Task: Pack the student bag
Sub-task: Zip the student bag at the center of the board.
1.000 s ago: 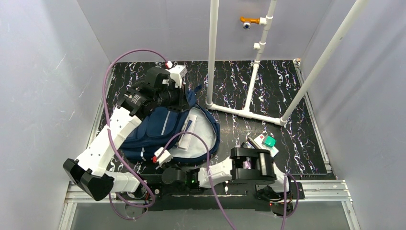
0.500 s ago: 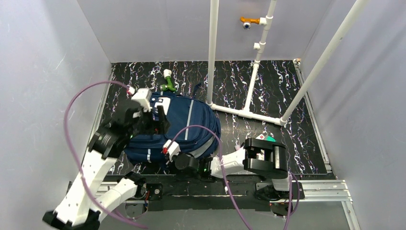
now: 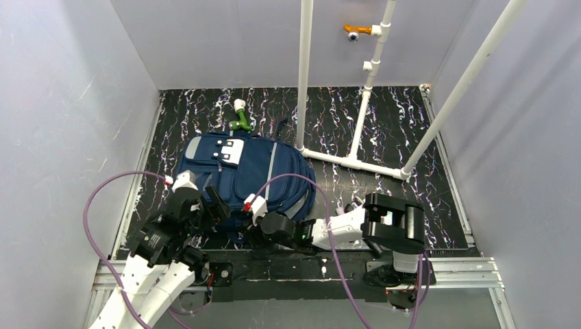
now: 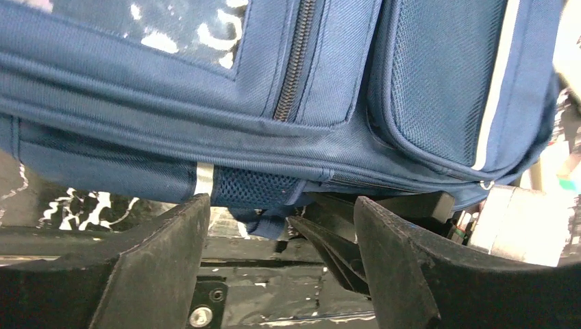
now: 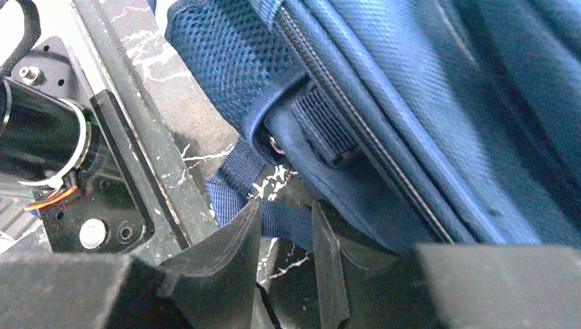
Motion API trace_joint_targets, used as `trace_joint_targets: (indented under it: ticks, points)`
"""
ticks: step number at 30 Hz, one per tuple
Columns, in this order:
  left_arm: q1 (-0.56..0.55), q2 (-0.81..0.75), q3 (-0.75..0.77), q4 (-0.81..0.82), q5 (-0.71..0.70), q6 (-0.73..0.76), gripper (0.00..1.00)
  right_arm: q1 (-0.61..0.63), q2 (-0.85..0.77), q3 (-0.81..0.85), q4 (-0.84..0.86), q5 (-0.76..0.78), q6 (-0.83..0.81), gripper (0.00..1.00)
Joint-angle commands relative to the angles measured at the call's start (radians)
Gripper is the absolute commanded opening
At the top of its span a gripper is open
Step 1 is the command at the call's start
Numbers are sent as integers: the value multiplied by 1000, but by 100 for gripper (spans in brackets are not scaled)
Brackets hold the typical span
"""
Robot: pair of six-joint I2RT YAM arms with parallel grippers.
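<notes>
**Left tool**: jaws stand wide, nothing between them. It is poised low at the near-left corner of the student bag, facing the mesh side panel.

**Right tool**: jaws part-way apart. A blue webbing strap from the bag's near edge runs across the gap at the fingertips. It looks unclamped, though the wrist view is too tight to say whether it touches a pad.

**Student bag**: navy, lying flat and face up on the surface. Its white patch is at the far end and its near edge sits beside both tools. The zips in view appear shut.

**Green-and-white item**: lies just beyond the bag's far edge, outside it.

**Hazards (judged):**
- The strap could snag on the right tool if it backs away without widening, which would drag or skew the bag.
- The left tool's lower finger could catch the mesh or the loose webbing under the bag's near edge.
- The green item may go unpacked (if it belongs inside).

**Writing:** none legible. The patch shows buttons only, and no brand or label can be read in any view.
</notes>
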Motion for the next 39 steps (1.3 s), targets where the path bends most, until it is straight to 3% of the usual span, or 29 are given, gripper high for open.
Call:
trace_joint_targets:
  ticks: [1, 5, 9, 13, 17, 21, 23, 30, 33, 39]
  points:
    - [6, -66, -50, -26, -28, -141, 76, -8, -71, -39, 35, 52, 23, 39]
    - [6, -56, -63, -37, -26, -187, 73, -8, -57, -31, 44, 71, 29, 30]
    - [6, -28, -118, 20, -51, -238, 62, -11, -23, -7, 52, 96, 39, 23]
    - [5, -16, -184, 130, 73, -260, 80, -22, -24, 4, 52, 99, 70, 23]
    - [6, 12, -213, 153, 88, -227, 81, -24, 5, 30, 50, 68, 75, 24]
    - [2, 153, -206, 166, 91, -155, 70, -31, 7, 28, 61, 59, 76, 24]
    - [-2, 187, -212, 168, 89, -156, 58, -36, 5, 19, 73, 54, 78, 24]
    - [-3, 58, -269, 177, 24, -184, 14, -63, -6, 6, 80, 51, 118, 26]
    - [-3, 62, -262, 174, 15, -175, 0, -65, -11, 28, 52, 68, 157, 29]
    - [-3, 27, -279, 200, 72, -163, 0, -67, 17, 91, -16, 40, 339, 34]
